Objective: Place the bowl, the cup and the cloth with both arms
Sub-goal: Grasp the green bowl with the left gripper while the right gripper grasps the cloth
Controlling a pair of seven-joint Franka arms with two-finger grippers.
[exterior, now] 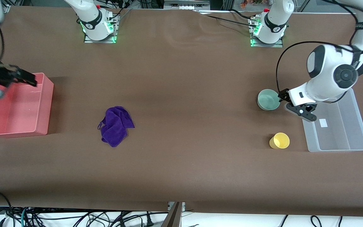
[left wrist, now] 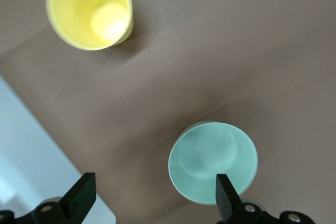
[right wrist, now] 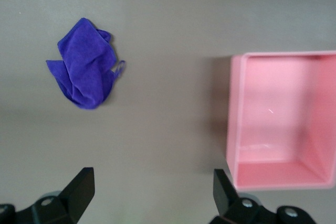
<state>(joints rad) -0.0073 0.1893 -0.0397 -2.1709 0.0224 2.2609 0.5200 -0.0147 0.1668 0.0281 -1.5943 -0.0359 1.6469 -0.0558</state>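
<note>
The pale mint-green bowl (exterior: pixel 268 99) stands upright on the brown table toward the left arm's end. It also shows in the left wrist view (left wrist: pixel 212 161). The yellow cup (exterior: pixel 279 140) stands nearer the front camera than the bowl, and shows in the left wrist view (left wrist: pixel 89 9). My left gripper (exterior: pixel 296 106) is open and empty, well above the bowl's edge. The purple cloth (exterior: pixel 116 125) lies crumpled toward the right arm's end, also seen in the right wrist view (right wrist: pixel 86 77). My right gripper (exterior: pixel 27 78) is open and empty, up over the pink bin's rim.
A pink bin (exterior: pixel 17 107), empty, sits at the right arm's end of the table and shows in the right wrist view (right wrist: pixel 283 119). A clear plastic bin (exterior: pixel 339 126) sits at the left arm's end, beside the cup and bowl.
</note>
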